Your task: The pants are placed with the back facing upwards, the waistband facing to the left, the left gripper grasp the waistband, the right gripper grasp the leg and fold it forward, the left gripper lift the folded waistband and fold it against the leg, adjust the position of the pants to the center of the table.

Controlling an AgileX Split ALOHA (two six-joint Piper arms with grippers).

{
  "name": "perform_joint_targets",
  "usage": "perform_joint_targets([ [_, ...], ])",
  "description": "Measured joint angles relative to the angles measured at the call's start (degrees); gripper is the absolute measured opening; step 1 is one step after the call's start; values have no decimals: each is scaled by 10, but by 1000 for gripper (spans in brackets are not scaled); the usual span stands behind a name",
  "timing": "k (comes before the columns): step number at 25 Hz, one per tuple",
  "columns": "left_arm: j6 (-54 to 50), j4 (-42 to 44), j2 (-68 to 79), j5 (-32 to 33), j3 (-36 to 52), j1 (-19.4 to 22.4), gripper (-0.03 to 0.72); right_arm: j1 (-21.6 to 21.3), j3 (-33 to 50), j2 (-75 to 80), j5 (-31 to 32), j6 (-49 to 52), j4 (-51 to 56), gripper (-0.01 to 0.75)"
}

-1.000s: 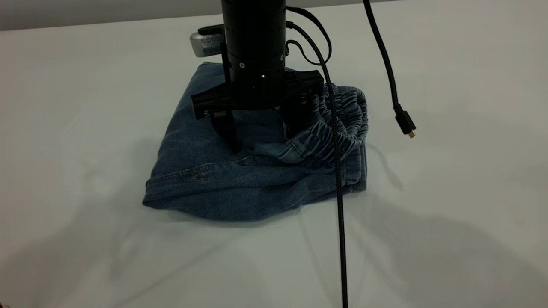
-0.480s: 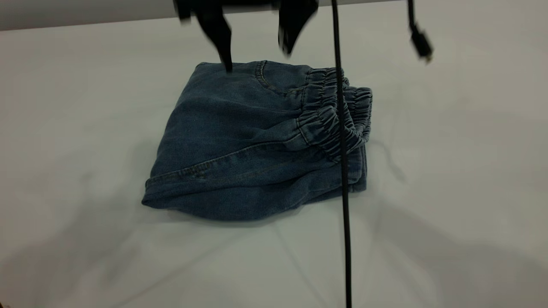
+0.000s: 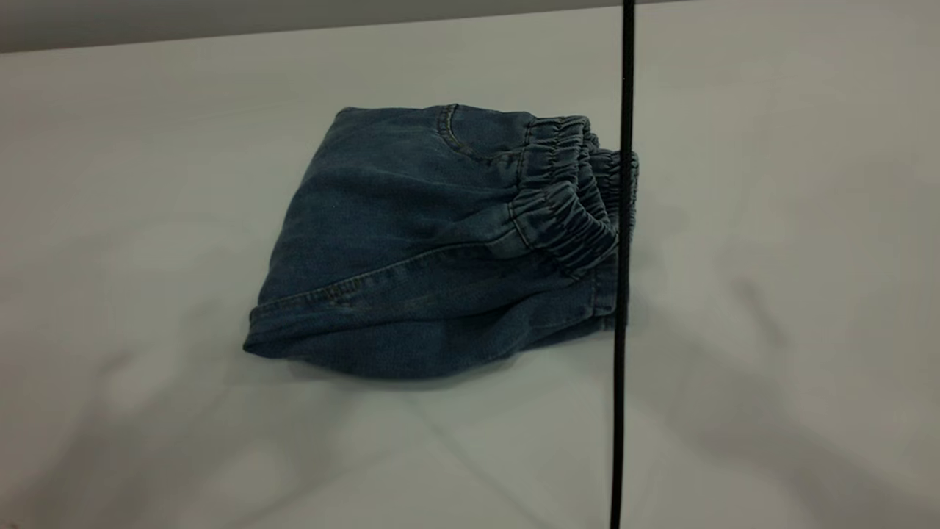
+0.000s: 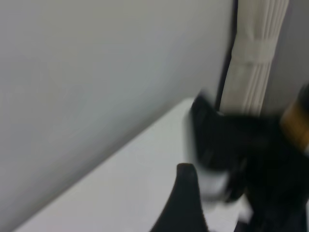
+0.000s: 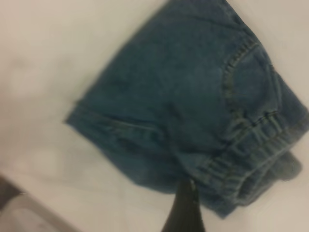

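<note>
One folded pair of denim pants [image 3: 440, 242] lies near the middle of the pale table [image 3: 147, 184], elastic waistband [image 3: 573, 198] at the exterior view's right. A black cable [image 3: 623, 294] hangs in front. Whether either claw is apart or together cannot be told.

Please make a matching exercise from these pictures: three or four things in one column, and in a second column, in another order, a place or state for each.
Things:
1. pants
2. waistband
3. black cable
4. table

Places or states:
A. hangs straight down in front of the scene
B. gathered elastic at the right end of the bundle
C. folded into a compact bundle
D. pale surface under everything

Pairs: 1-C, 2-B, 3-A, 4-D
</note>
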Motion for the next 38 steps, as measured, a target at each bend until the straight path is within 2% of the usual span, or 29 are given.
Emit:
perform_joint_targets([
  [6,-172,155,-55,105,0,0,581,0,63,-120,1,-21,58,454],
  [10,-269,226,-89,196,0,0,581,0,131,-202,0,-32,43,444],
  [17,-357,242,-133,330,3,0,581,0,289,-350,-1,-33,38,442],
  [22,-404,242,-180,338,46,0,581,0,403,-465,-4,-32,16,442],
  [27,-452,251,-251,339,124,0,581,0,494,-590,-48,-33,-5,442],
  [33,-522,297,-346,334,209,0,581,0,580,-717,-59,-29,-5,442],
  [38,-523,353,-402,326,253,0,581,0,635,-791,-83,-29,-5,442],
])
